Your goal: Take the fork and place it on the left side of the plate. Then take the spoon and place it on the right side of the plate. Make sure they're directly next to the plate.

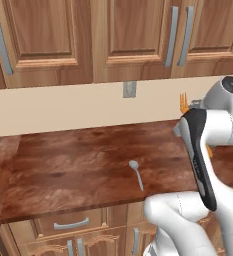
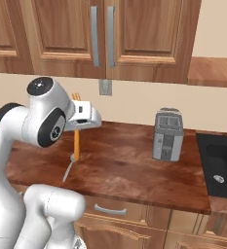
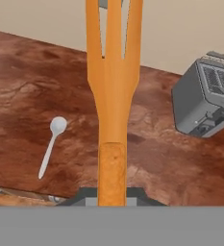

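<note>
My gripper (image 2: 82,122) is shut on the orange fork (image 2: 76,143) and holds it in the air above the wooden counter (image 2: 129,165). The fork stands about upright, tines up and handle hanging below the fingers. In the hand view the fork (image 3: 113,96) runs up the middle from the gripper (image 3: 112,196). Its tines (image 1: 183,102) peek out behind the arm in the left base view. The pale grey spoon (image 1: 136,174) lies flat on the counter near its front edge, below and left of the fork (image 3: 51,144). The plate is out of view.
A grey toaster (image 2: 167,133) stands on the counter to the right, near the wall. A dark sink (image 2: 219,168) lies at the far right. Wall cabinets (image 2: 100,34) hang above. Bare counter (image 1: 68,165) stretches left of the spoon.
</note>
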### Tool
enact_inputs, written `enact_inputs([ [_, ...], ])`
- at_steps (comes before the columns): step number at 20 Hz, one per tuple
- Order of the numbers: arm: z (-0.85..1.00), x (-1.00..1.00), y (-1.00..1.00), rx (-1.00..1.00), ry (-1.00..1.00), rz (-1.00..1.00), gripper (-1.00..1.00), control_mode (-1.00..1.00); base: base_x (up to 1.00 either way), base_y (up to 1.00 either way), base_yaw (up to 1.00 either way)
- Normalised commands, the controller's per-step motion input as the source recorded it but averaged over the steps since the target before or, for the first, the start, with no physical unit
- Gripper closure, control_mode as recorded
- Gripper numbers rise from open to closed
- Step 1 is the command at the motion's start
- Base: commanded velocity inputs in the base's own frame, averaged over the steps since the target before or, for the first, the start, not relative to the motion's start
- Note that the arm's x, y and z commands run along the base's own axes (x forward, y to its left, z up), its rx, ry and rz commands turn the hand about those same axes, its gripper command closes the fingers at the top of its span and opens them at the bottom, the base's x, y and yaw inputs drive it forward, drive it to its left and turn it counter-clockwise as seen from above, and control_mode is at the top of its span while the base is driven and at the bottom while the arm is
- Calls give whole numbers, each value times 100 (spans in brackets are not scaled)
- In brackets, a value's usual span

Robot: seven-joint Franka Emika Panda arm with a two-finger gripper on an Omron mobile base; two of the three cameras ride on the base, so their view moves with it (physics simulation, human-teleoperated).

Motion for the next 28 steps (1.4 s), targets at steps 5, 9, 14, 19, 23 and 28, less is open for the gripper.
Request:
enact_inputs([
  [5,0,0,0,0,0,0,100,100,-36,0,0],
  [9,0,0,0,0,0,0,100,100,-79,2,0],
  [14,0,0,0,0,0,0,100,100,-96,20,-1],
  [19,0,0,0,0,0,0,100,100,-100,31,-4],
  [23,0,0,0,0,0,0,100,100,-100,18,-7],
  [28,0,0,0,0,0,0,100,100,-100,5,-11],
])
